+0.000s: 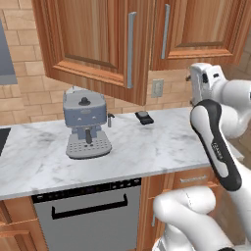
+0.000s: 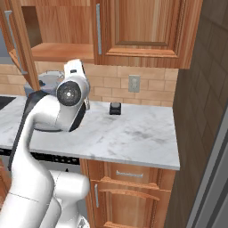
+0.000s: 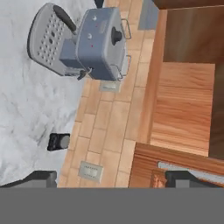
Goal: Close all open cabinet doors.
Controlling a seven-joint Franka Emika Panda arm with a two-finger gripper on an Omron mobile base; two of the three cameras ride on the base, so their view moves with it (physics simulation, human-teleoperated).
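Observation:
The upper cabinet's left door (image 1: 93, 34) stands open, swung out over the counter with its silver bar handle (image 1: 131, 49) facing me. From the right it is a thin edge (image 2: 14, 42) beside the bare cabinet shelf (image 2: 62, 51). The right cabinet door (image 1: 203, 24) (image 2: 138, 26) is flush with its frame. My gripper (image 1: 192, 78) hangs out in front of the cabinets, away from the brick backsplash, and is open with nothing in it. In the hand view its fingertips (image 3: 41, 177) stand wide apart around the gripper (image 3: 113, 179), with the counter and brick backsplash ahead.
A grey espresso machine (image 1: 86, 125) stands on the marble counter (image 1: 147, 157) under the open door. A small black object (image 1: 144, 117) lies near the wall outlet (image 1: 157, 88). A dishwasher (image 1: 88, 215) sits below. A dark tall panel (image 2: 200, 111) bounds the right side.

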